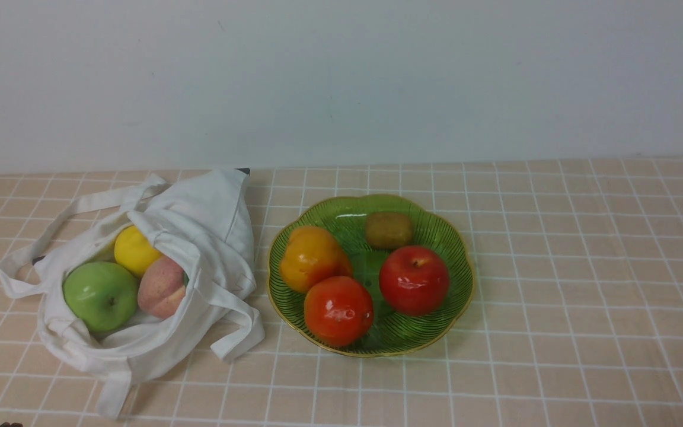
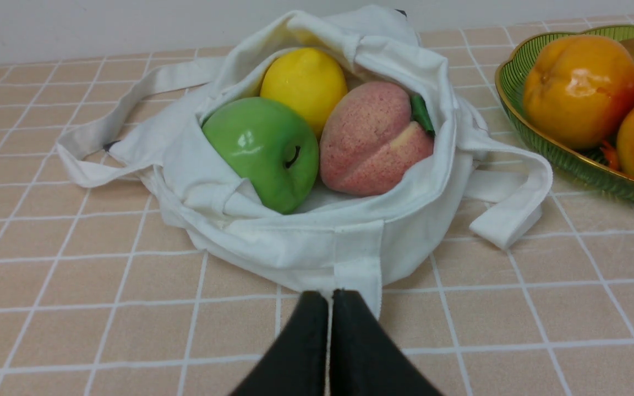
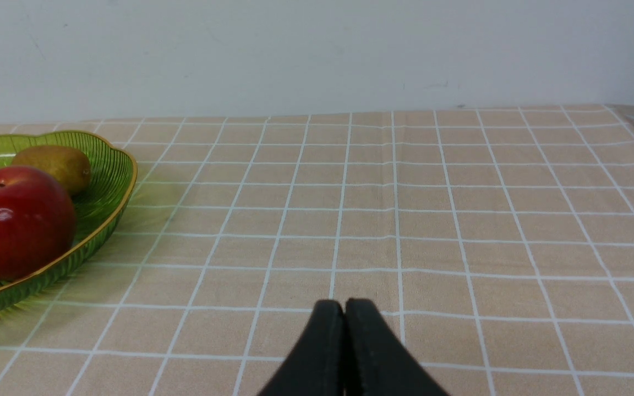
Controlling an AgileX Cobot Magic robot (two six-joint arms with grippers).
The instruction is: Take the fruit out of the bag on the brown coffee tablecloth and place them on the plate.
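From the left wrist we see the bag (image 2: pixel 317 242) holding green apple (image 2: pixel 262 151), lemon (image 2: pixel 304 82) and peach (image 2: pixel 375 146); the plate (image 1: pixel 457 252) is cut off there. Both hands, left (image 2: pixel 329 300) and right (image 3: pixel 344 308), are pressed together, empty, and unseen from the front.

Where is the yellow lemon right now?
In the front view, the lemon sits inside the white bag on the left, behind the green apple and peach.
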